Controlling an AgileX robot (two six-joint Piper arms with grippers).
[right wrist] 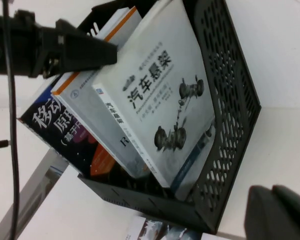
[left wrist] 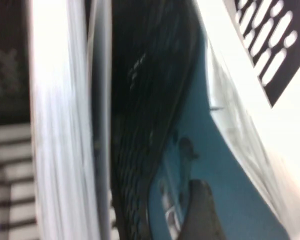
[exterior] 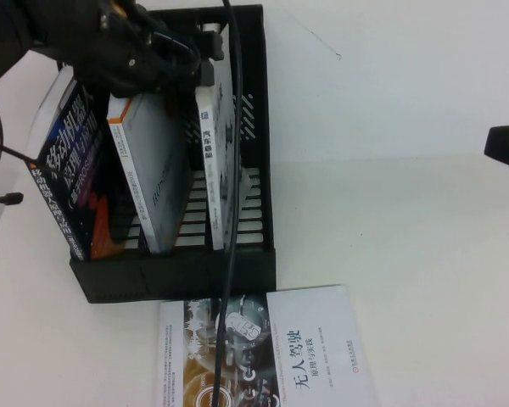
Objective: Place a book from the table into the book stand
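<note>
While beside neighbours (exterior: 148,182), book (right wrist: 160,95) racked.

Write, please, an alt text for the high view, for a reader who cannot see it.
The left gripper hovers at the top of the book, which stands in the right slot of the black book stand beside two other books. The right gripper waits at the right edge, over the white table.

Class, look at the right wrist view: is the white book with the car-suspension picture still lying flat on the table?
No. The book stands in the black book stand, in the slot beside its outer wall, with the left end effector at its top edge.
</note>
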